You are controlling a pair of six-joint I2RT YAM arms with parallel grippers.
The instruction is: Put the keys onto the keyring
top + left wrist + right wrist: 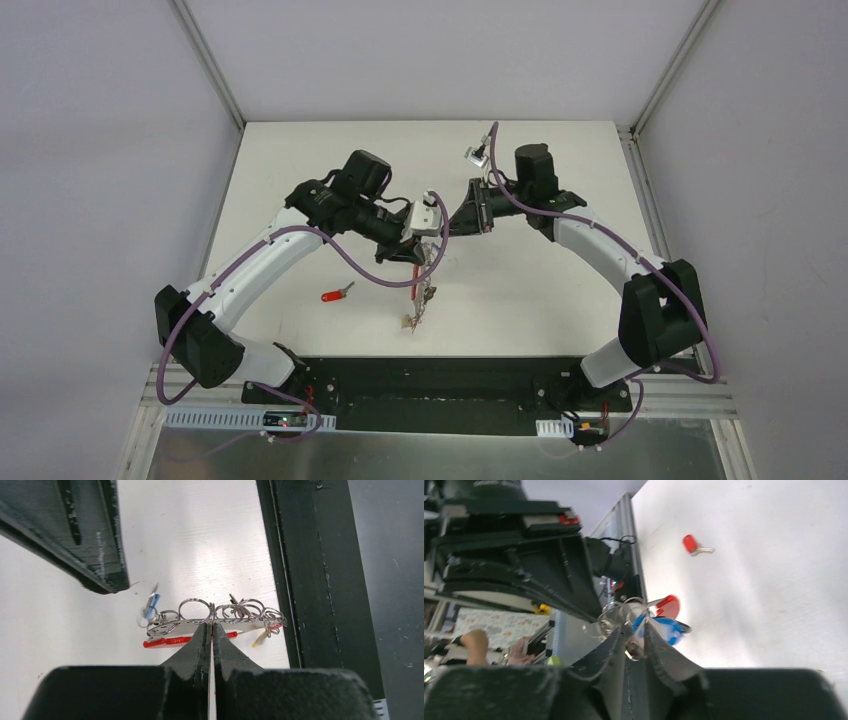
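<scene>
The keyring (pixel 420 295), a row of grey metal rings (pixel 194 609) on a thin grey strip, hangs over the table with my left gripper (pixel 211 625) shut on its middle. A blue-headed key (pixel 152 603), blurred, dangles at its far end and a yellow tag (pixel 260 639) at its near end. My right gripper (pixel 635 627) is at that far end, its jaws a little apart with a small metal piece in the gap. Whether they pinch it is unclear. The blue-headed key (pixel 670 629) sits just past its fingertips. A red-headed key (pixel 333 295) lies loose on the table.
The black base plate (pixel 430 385) runs along the table's near edge, just beside the hanging keyring's yellow end. Purple cables (pixel 350 262) loop off both wrists. Aluminium rails (pixel 655 80) border the white table. A person's hand (pixel 474 640) shows beyond the table edge.
</scene>
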